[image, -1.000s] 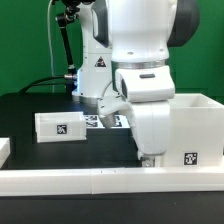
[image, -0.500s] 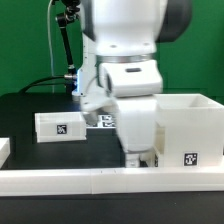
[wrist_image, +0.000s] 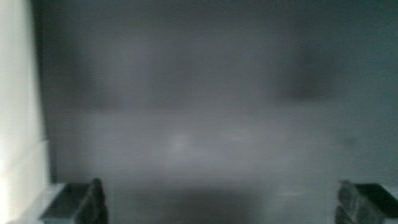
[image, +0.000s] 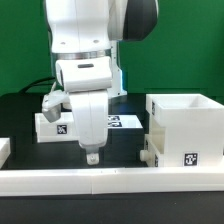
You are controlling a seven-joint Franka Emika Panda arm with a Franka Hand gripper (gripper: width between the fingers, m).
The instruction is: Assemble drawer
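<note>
The large white casing (image: 186, 128) stands at the exterior view's right, open on top, with a tag low on its front. A shallow white part (image: 149, 151) juts from its lower left side. A small white tray (image: 46, 126) with a tag stands at the left, partly hidden behind the arm. My gripper (image: 92, 155) points down over the dark table between tray and casing, just behind the rail. In the blurred wrist view the gripper (wrist_image: 222, 203) has its fingertips (wrist_image: 80, 202) far apart, with only dark table between them. It is open and empty.
A long low white rail (image: 120, 181) runs along the front of the table. The marker board (image: 127, 122) lies behind the arm. A small white piece (image: 4, 148) sits at the far left edge. A pale band (wrist_image: 15, 100) shows at one side of the wrist view.
The arm has swung from the casing's left side towards the exterior view's left. It now uncovers the casing and covers part of the small tray. The gripper holds nothing.
</note>
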